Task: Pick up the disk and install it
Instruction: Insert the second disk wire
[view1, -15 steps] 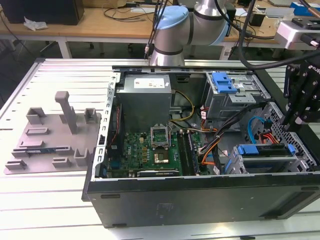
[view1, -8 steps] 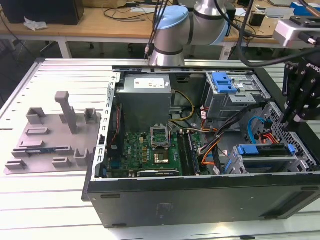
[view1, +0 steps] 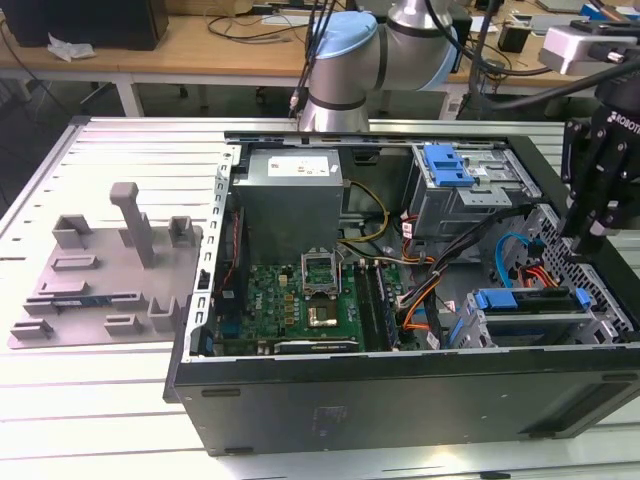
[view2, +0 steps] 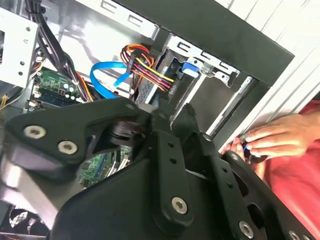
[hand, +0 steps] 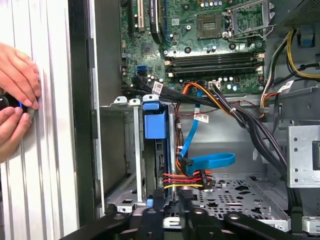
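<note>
The disk (view1: 528, 304) stands on edge in the metal drive cage at the lower corner of the open computer case on the exterior view's right. Its blue frame (hand: 153, 122) shows along the edge in the first wrist view, and a blue tab of the disk (view2: 190, 68) in the second wrist view. My black gripper (view1: 592, 238) hangs just above the case's wall on the exterior view's right, a little behind the cage and apart from the disk. The gripper (hand: 170, 220) holds nothing that I can see. Its linkage (view2: 165, 175) covers much of the second wrist view.
A person's hands (hand: 17, 95) hold a small dark object on the ribbed table beside the case wall. Inside the case are the motherboard (view1: 310, 300), a grey power supply (view1: 290, 195), a blue cable (hand: 207, 161) and a blue clip (view1: 447, 165). A grey fixture plate (view1: 110, 270) lies on the exterior view's left.
</note>
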